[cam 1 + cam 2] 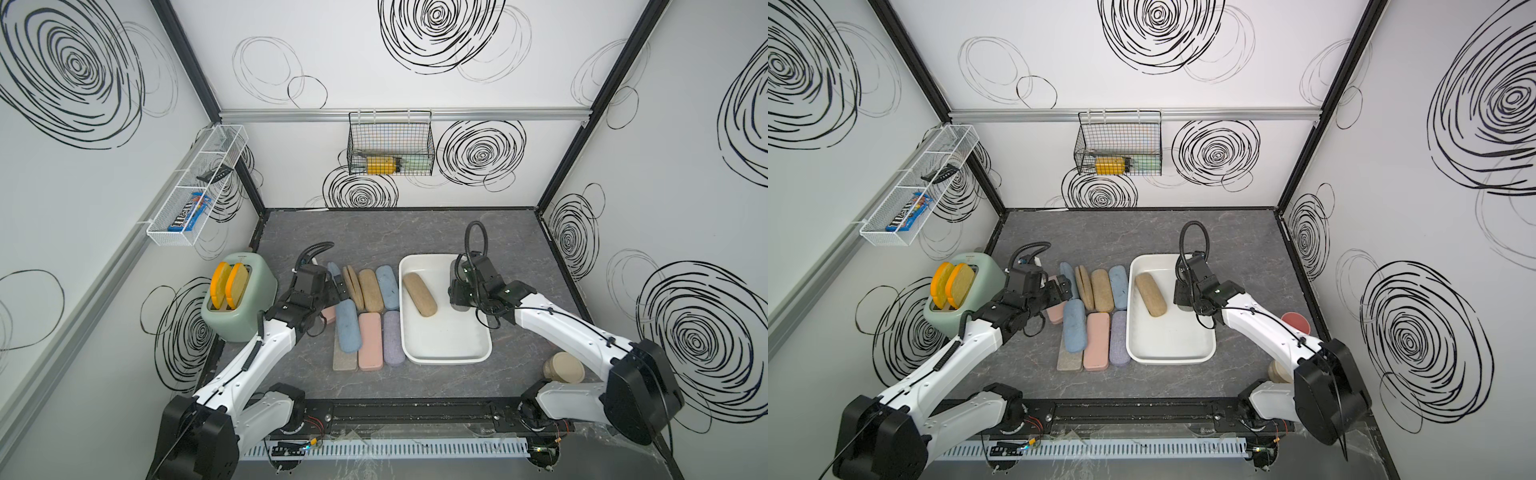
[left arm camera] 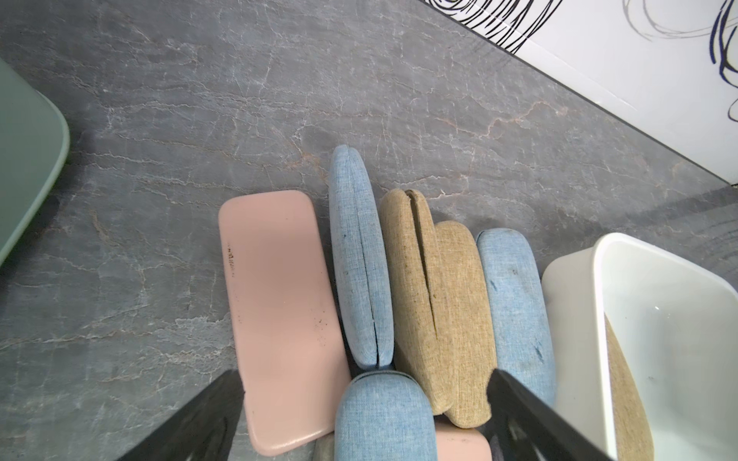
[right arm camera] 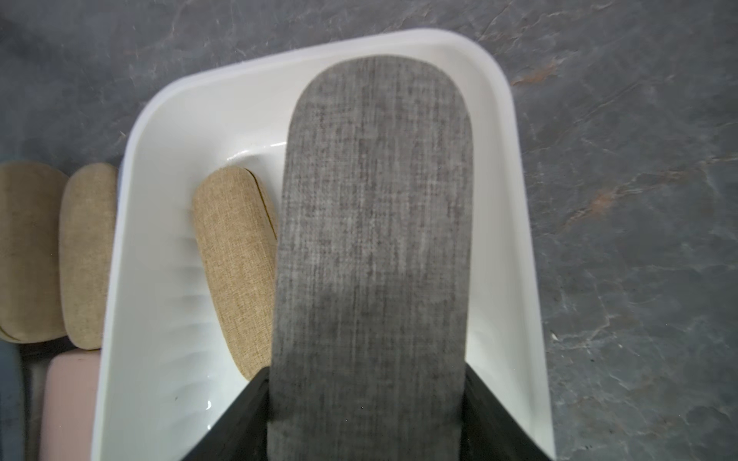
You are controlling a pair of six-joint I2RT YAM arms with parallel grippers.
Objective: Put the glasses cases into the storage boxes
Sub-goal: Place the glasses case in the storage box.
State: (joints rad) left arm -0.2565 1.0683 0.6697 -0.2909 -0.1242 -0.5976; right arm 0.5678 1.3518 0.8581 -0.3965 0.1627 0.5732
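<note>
Several glasses cases lie in a cluster left of the white storage box (image 1: pixel 449 340): tan (image 1: pixel 370 290), blue (image 1: pixel 348 328), pink (image 1: pixel 370 340), lilac (image 1: pixel 392 337) and a flat grey-beige one (image 1: pixel 344 360). My left gripper (image 1: pixel 338 291) hangs open over the cluster's left part. In the left wrist view its jaws (image 2: pixel 363 383) stand wide apart, with a blue case (image 2: pixel 383 415) between them, untouched. My right gripper (image 3: pixel 367 383) is shut on a grey case (image 3: pixel 375 199), held over the box (image 3: pixel 120 223). A tan case (image 1: pixel 420 294) lies inside the box.
A green toaster (image 1: pixel 241 303) with two orange-edged toast slices stands at the left edge, close behind my left arm. Stacked beige cups (image 1: pixel 565 368) sit by my right arm's base. Wire baskets hang on the left wall (image 1: pixel 195 187) and the back wall (image 1: pixel 390 143).
</note>
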